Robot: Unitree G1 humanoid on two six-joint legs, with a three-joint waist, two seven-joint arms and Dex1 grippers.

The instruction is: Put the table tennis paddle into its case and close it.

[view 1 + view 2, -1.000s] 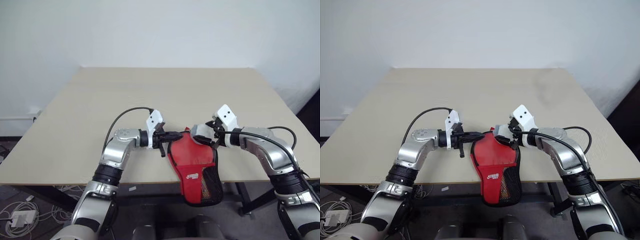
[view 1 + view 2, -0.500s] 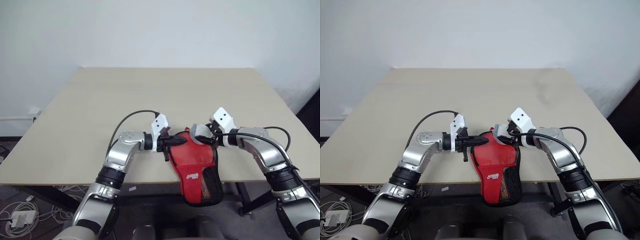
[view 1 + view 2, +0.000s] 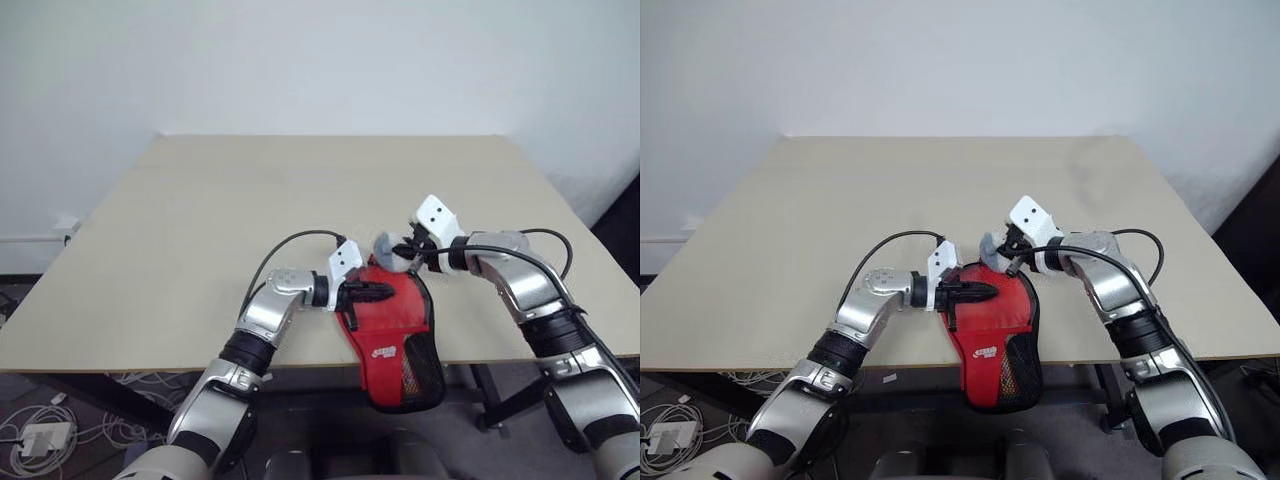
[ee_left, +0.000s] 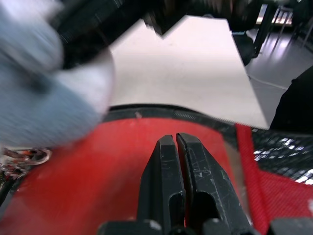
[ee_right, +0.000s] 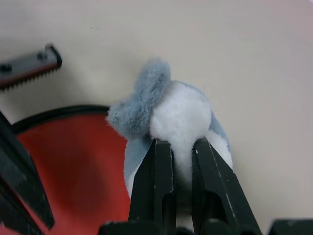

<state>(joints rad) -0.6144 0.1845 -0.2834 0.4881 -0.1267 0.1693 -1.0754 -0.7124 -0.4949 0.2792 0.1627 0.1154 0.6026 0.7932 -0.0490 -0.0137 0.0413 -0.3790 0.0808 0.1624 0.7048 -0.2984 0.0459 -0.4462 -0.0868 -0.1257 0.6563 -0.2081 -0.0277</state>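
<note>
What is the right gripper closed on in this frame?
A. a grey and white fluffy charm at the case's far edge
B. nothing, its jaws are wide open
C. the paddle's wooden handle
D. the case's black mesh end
A: the right wrist view shows the right gripper pinching the grey and white fluffy charm just beyond the far rim of the red case.
</note>
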